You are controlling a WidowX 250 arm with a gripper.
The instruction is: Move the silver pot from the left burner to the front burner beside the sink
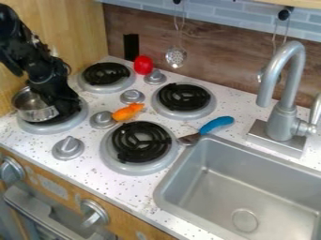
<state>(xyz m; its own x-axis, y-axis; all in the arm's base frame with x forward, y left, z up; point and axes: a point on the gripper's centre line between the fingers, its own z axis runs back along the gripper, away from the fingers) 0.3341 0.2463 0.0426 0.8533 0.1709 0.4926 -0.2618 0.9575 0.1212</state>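
Observation:
At the left, my black gripper (61, 102) hangs low over the front-left burner, against the right side of a small silver metal pot (37, 114). The pot stands on that burner (47, 127) and looks slightly tilted; the gripper covers part of its rim. Whether the pot is held cannot be told. An orange carrot-like toy (128, 112) lies between the knobs near the middle of the stove. Behind it, by the back knob, is a red rounded object (143, 65). A utensil with a blue handle (217, 124) lies between the right burners and the sink, its metal end by the front burner.
The sink basin (251, 187) takes up the lower right, with a tall faucet (285, 103) behind it. Several grey knobs stand up among the burners. A slotted ladle (176, 56) hangs at the back wall, and a wooden panel (65, 28) borders the stove's left side.

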